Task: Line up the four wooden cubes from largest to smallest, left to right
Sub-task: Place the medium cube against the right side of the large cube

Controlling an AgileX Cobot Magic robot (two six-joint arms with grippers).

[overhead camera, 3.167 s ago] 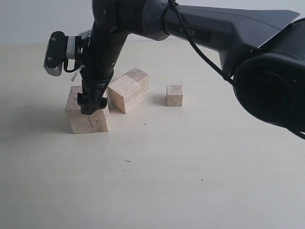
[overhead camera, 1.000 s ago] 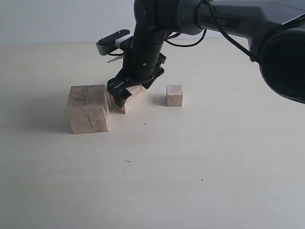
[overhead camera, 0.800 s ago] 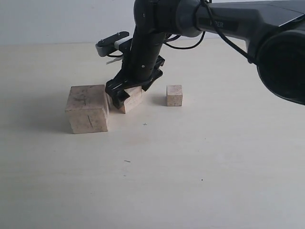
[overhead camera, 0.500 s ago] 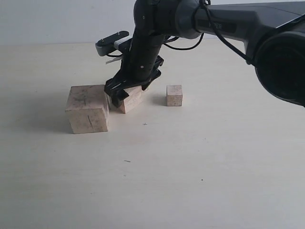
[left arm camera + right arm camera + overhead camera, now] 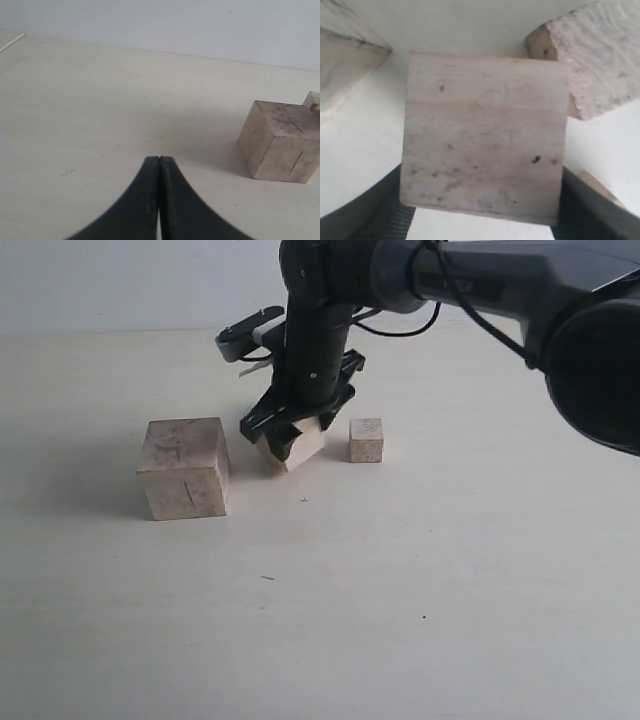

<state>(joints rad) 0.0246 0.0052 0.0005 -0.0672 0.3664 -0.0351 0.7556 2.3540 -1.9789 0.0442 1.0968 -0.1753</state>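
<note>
Pale, mottled wood makes up every cube, and the counter (image 5: 400,620) is a matt cream sheet. In the exterior view three cubes are made out: the largest cube (image 5: 183,468) at the left, the smallest cube (image 5: 366,440) well to its right, and between them a mid-sized cube (image 5: 297,447), tilted under the right claw (image 5: 295,430). Whether its lower edge touches the counter cannot be told.

Only in the right wrist view is a rough-faced cube (image 5: 590,55) seen just beside the mid-sized one. A corner of another block (image 5: 345,55), possibly the largest, is seen on the other side. In both the left wrist view and the exterior view are dark smudges and a thin crack shown on the largest cube's faces.

The right claw is set about halfway open and closed against the mid-sized cube, with ribbed black fingers (image 5: 375,220) pressed to two opposite sides. The left claw (image 5: 159,200) is seen with its smooth, curved black fingers pressed fully together. Nothing is held by it, and it is kept well apart from the largest cube.

The held cube's face is smooth and square, with fine grain and small dark specks.
</note>
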